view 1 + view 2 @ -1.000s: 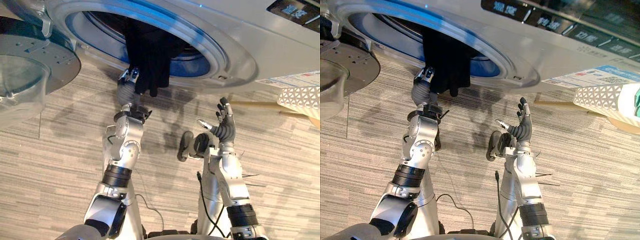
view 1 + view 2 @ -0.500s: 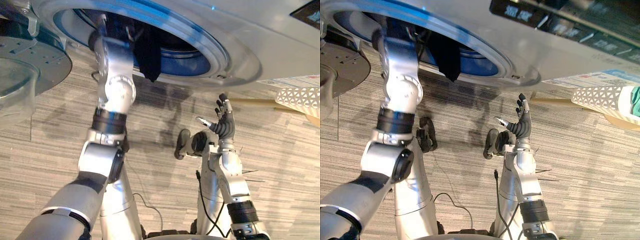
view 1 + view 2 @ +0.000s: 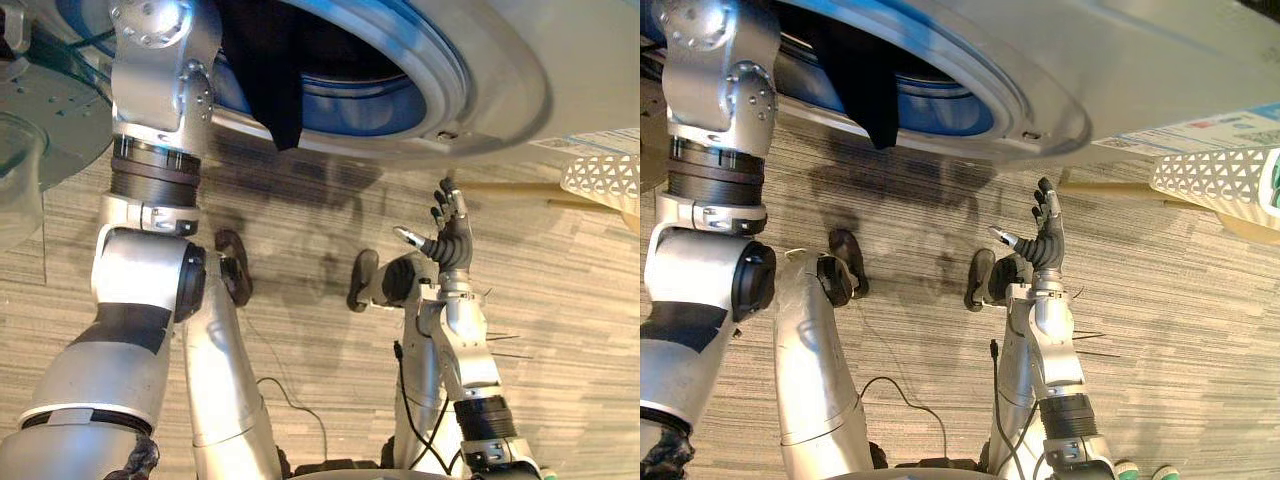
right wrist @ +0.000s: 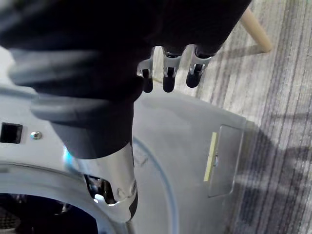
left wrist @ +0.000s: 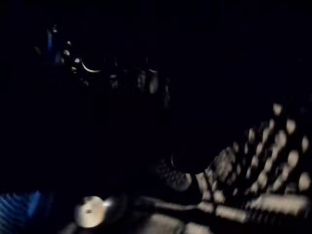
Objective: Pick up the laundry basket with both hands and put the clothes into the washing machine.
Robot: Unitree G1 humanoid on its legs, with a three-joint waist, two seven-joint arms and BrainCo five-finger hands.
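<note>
Carpet is lying below the washing machine; left robot hand's grip inside, we cannot tell; right robot hand hovering spread; rim-draped garment may slip out.

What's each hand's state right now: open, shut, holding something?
Left hand: inside the washing machine, cannot be told.
Right hand: open, holding nothing.

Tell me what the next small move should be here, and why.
Probably sweep the hanging end of the black garment up and inward, into the washing machine. It drapes out over the lower edge of the opening, while the left arm reaches into the drum with its hand hidden inside. The right hand is open above the floor, holding nothing.
</note>
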